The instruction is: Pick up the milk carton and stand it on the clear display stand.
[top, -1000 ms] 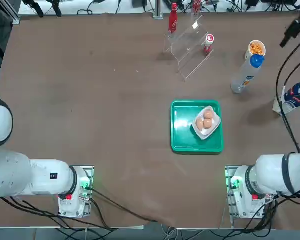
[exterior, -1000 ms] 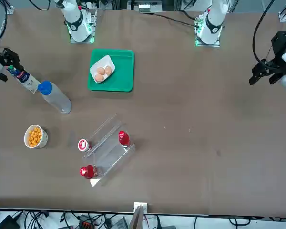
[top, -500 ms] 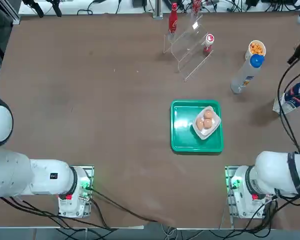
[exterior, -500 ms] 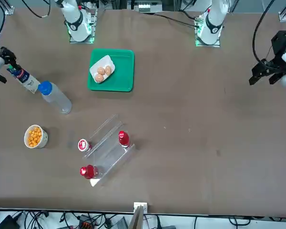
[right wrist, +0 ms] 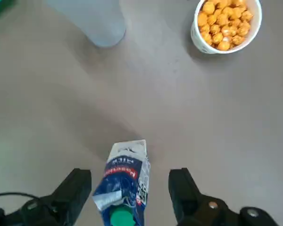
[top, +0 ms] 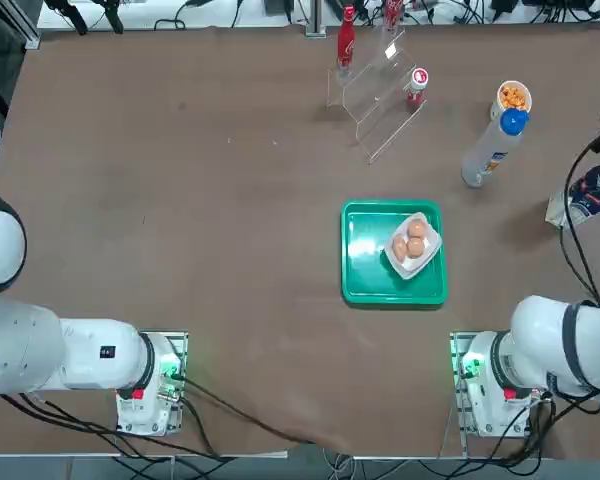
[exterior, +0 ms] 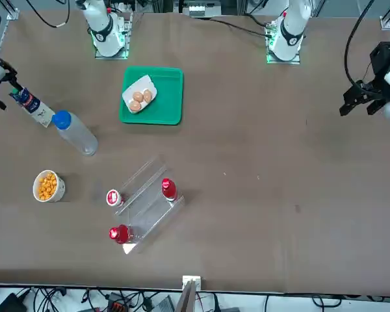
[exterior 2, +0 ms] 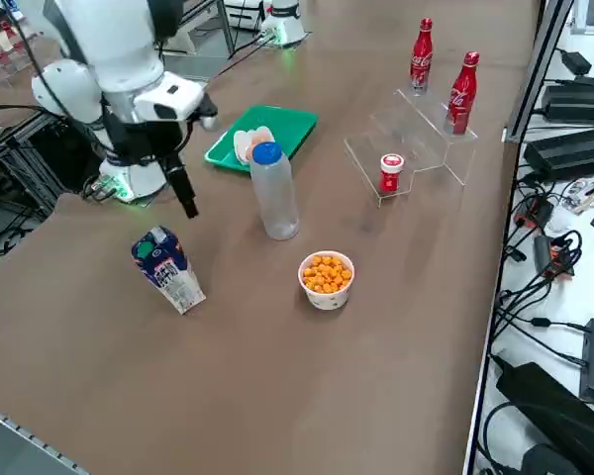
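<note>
milk carton point(exterior 2: 166, 269) upright, right gripper point(right wrist: 129, 197) open above

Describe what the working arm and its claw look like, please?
The right arm is a chain of rounded glossy white shells with dark bands at the joints, on a base lit green. Black cables trail from it. The right gripper is black: two blunt, flat-faced fingers on a boxy black hand.

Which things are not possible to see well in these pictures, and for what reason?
- Right gripper: open over the milk carton in the wrist view; the top view's right edge cuts it off.
- Milk carton: the wrist view's lower edge cuts off its capped top, and its small print is too small to read.
- Clear display stand: transparent, only edges and glints show in the top view.
- Tall bottle: the wrist view's edge cuts it off.
</note>
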{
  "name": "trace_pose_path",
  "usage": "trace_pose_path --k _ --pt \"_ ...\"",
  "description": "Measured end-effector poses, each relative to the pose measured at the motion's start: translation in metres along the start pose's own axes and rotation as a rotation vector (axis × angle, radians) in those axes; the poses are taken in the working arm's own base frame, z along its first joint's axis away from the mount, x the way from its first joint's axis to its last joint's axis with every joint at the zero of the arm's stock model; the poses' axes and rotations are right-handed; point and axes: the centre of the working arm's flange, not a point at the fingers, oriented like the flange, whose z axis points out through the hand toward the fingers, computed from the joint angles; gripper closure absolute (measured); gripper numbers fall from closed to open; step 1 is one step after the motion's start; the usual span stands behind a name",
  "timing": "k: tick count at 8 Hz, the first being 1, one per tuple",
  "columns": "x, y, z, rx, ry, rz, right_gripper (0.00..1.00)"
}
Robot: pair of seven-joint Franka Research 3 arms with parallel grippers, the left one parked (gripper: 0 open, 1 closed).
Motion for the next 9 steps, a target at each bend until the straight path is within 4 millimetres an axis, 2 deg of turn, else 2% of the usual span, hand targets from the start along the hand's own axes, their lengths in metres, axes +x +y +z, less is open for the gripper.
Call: trace_pose_path --k 4,6,9 --pt "-0.034 -0.005 0.025 -0.024 0.000 -0.145 0.00" --pt "-0.039 -0.010 0.036 -0.008 0.001 -0.185 0.00" --pt "-0.052 -0.013 0.041 0.003 0.001 -0.237 0.00"
